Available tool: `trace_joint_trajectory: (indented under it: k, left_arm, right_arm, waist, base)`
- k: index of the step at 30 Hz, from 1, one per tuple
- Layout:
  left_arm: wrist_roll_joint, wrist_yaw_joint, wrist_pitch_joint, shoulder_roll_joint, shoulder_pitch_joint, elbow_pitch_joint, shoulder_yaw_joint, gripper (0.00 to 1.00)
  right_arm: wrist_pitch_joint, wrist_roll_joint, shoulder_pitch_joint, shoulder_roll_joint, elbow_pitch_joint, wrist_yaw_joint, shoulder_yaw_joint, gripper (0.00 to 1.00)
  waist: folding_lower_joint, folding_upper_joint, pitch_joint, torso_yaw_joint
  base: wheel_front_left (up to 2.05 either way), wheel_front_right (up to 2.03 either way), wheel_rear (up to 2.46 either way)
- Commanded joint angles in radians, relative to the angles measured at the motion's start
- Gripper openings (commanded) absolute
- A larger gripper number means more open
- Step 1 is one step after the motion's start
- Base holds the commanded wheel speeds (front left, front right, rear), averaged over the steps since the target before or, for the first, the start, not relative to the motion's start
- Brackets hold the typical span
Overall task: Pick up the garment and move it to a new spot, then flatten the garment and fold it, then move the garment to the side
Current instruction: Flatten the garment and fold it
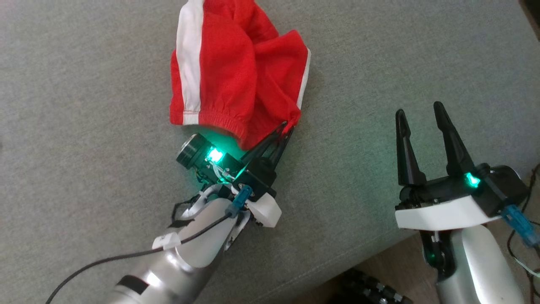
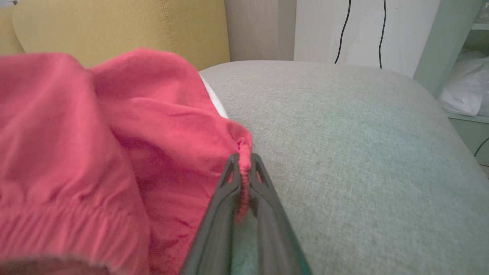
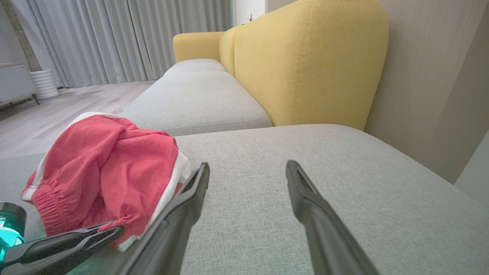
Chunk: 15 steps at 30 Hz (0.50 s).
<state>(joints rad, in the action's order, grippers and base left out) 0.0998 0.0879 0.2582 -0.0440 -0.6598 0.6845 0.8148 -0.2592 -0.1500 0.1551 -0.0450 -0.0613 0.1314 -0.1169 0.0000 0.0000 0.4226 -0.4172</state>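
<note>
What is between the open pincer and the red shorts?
Nothing but bare grey cushion, as the head view shows. The right pincer stands open beside the red shorts, apart from them.

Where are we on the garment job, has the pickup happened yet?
Done: the left pincer is shut on an edge of the red garment. In hand: the pickup; the garment lies crumpled on the grey cushion, not lifted. Left: moving it, flattening, folding, setting aside. The right pincer stands open, apart from the cloth.
</note>
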Motion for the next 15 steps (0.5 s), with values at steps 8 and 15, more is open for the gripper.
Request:
trace_joint_trajectory:
  k: [8,15]
  left_arm:
    - [0.079,-0.01,0.004,-0.006,-0.074,-0.257,0.027,0.0]
    - [0.098,0.035,0.004,-0.006,-0.114,-0.491,0.005,0.0]
  right_arm:
    - [-0.003,0.009,-0.017,-0.005,0.016,-0.001,0.001,1.0]
    - [-0.003,0.02,-0.053,-0.005,0.013,-0.001,0.014,1.0]
  waist:
    - [0.0,0.0,-0.11,0.037]
    - [0.0,0.0,-0.205,0.082]
  base:
    - [0.0,0.0,0.0]
    - [0.0,0.0,0.0]
